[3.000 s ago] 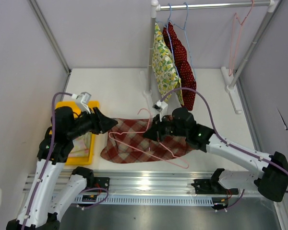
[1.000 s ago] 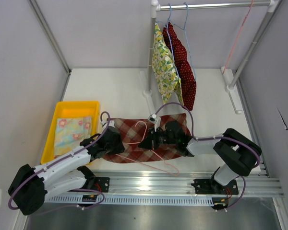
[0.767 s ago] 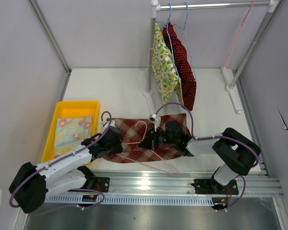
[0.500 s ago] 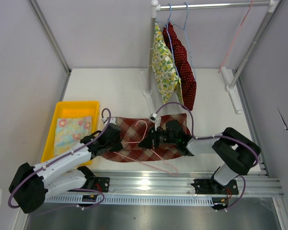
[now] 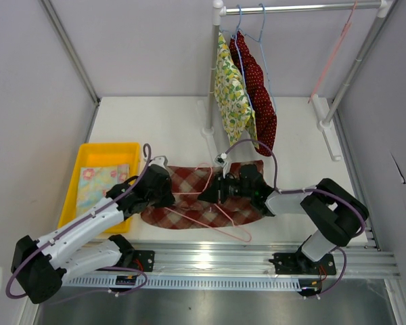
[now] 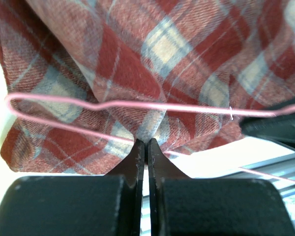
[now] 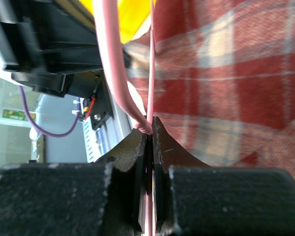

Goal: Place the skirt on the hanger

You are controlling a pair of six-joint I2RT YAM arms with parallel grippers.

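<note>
1. Pinching a fold at the plaid skirt's [image 6: 137, 59] edge with the left end effector [image 6: 146, 143], fingers pressed together.
2. Clamping the pink hanger [image 7: 109, 64] wire in the right end effector [image 7: 148, 130].
3. Lying on the bench [image 5: 155, 128] near its front edge, hanger across the cloth.

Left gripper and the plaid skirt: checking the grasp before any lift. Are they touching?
Touching. In the left wrist view the left gripper is shut, pinching a fold of the plaid skirt.

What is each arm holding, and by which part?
Left end effector: plaid skirt, by an edge fold. Right end effector: pink hanger, by its wire.
</note>
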